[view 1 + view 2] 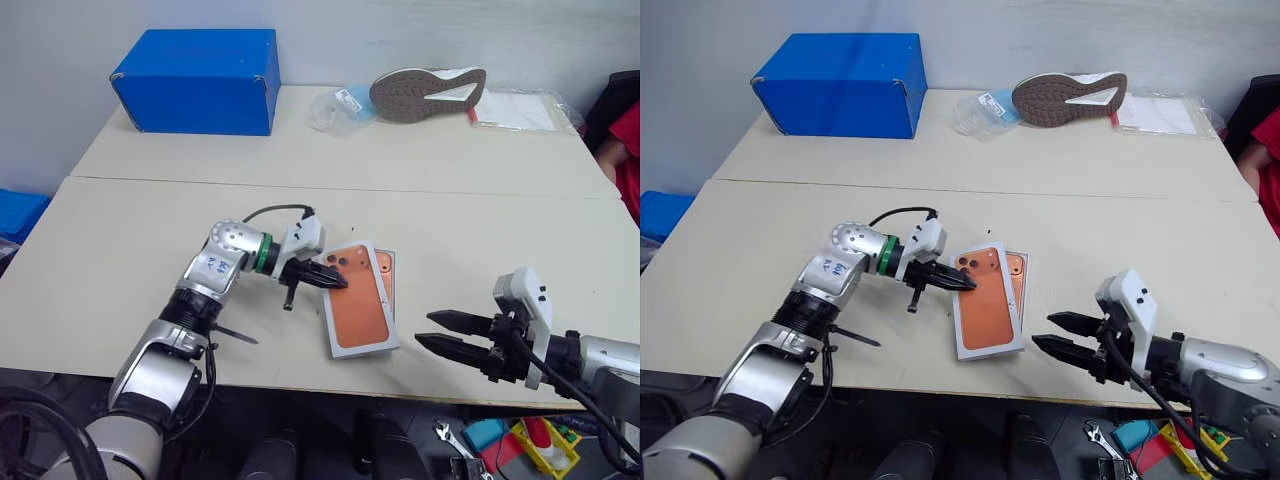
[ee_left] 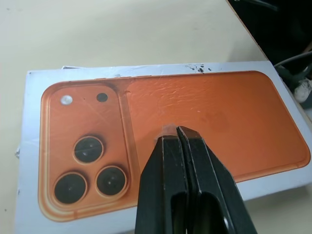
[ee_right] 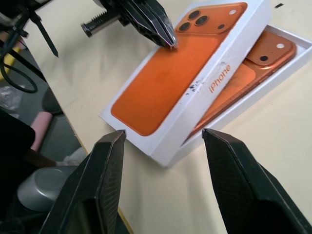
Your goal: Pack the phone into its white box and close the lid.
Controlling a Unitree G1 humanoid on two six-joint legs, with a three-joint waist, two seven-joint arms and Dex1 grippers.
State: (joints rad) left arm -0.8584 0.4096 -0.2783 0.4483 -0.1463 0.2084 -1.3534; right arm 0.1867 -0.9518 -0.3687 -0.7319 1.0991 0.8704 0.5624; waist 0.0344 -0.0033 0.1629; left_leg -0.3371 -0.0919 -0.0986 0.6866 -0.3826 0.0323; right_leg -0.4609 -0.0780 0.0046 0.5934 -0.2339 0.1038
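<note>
The shallow white cardboard lid printed with an orange phone (image 3: 168, 78) is lying askew over the thin-walled white box (image 3: 287, 58), which is sitting on the pale beige bench (image 1: 150, 250); one long side of the lid is riding up on the box wall while the other looks to be dropping toward the bench. The slim orange phone with three lenses (image 3: 253, 66) is already lying inside the box, its uncovered strip showing beside the lid. The left tool (image 2: 170, 132), its black fingers clenched together on nothing, is pressing its tip on the lid's printed face beside the camera block. The right tool (image 3: 163, 139) is hanging released, fingers spread, apart from the lid's near corner. Judging from this, the step in hand is seating the lid. To do it well, the lid probably needs sliding sideways over the box until all four edges are lining up, and only then pushing straight down; pressing now risks tipping the lid or shoving the box along the bench, so the right tool could be steadying the box's free side.
</note>
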